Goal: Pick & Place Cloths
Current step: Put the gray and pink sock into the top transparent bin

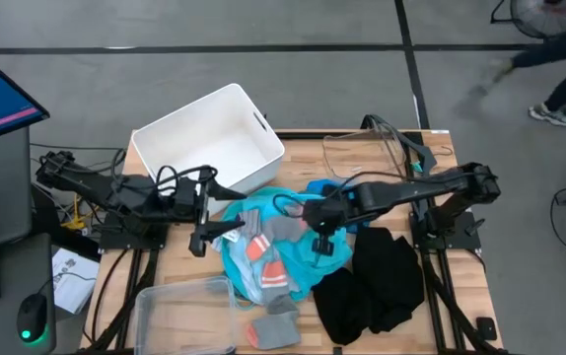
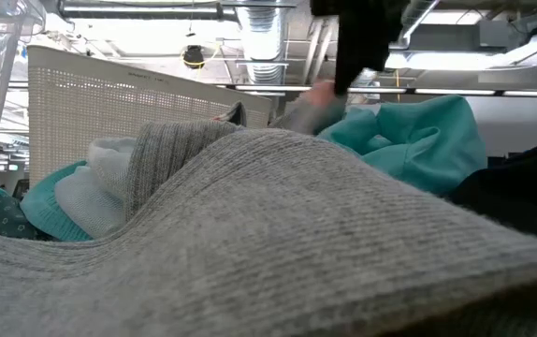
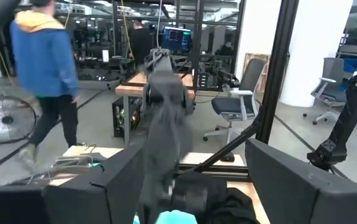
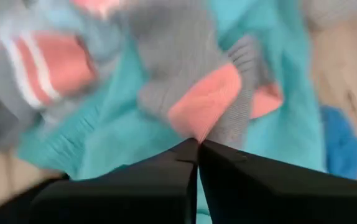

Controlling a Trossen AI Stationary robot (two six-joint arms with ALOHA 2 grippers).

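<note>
The right end effector [image 4: 197,142] is closed, fingertips pinching a grey knitted sock with orange patches [image 4: 194,87]; the left end effector [image 1: 207,237] hangs open beside it.

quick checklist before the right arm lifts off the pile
1. Right hand shut: ok.
2. Holding a grey-and-orange sock: cannot tell; its tips meet at the sock's edge.
3. Turquoise shirt free of the grip: cannot tell.
4. Left hand out of the way: ok, open beside the pile, not touching it.
5. White bin empty: ok.
6. Person away from the table: ok.
</note>
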